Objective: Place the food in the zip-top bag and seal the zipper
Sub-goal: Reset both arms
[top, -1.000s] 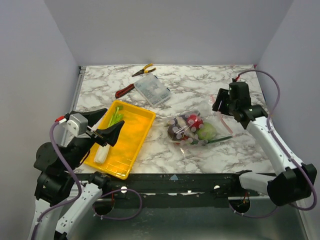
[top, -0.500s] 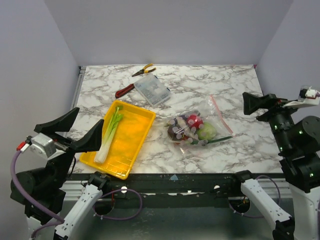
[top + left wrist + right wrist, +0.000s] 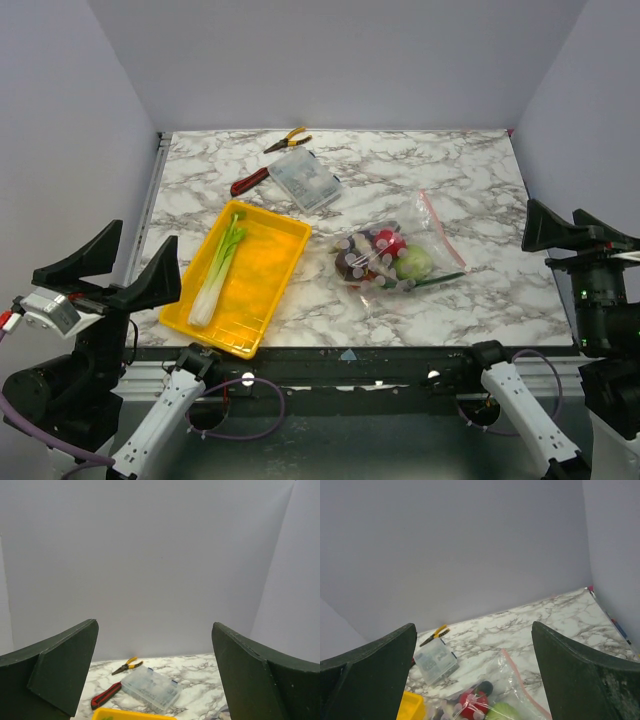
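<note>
on yellow tray (image 3: 272, 262), leek (image 3: 217, 271) lies lengthwise, green end toward far wall; left fingers (image 3: 155, 278), right fingers (image 3: 548, 227) spread apart.

Robot laboratory test cell. A marble-patterned table (image 3: 400, 165) is boxed in on 3 sides by plain pale walls (image 3: 330, 60); a left arm (image 3: 158, 422) and a right arm (image 3: 525, 408) are bolted to a black rail (image 3: 340, 363) at its near edge, trailing cables (image 3: 283, 403). Props: toy food (image 3: 413, 263), a yellow tray (image 3: 262, 290), pliers (image 3: 287, 139), a clear box (image 3: 305, 180).
</note>
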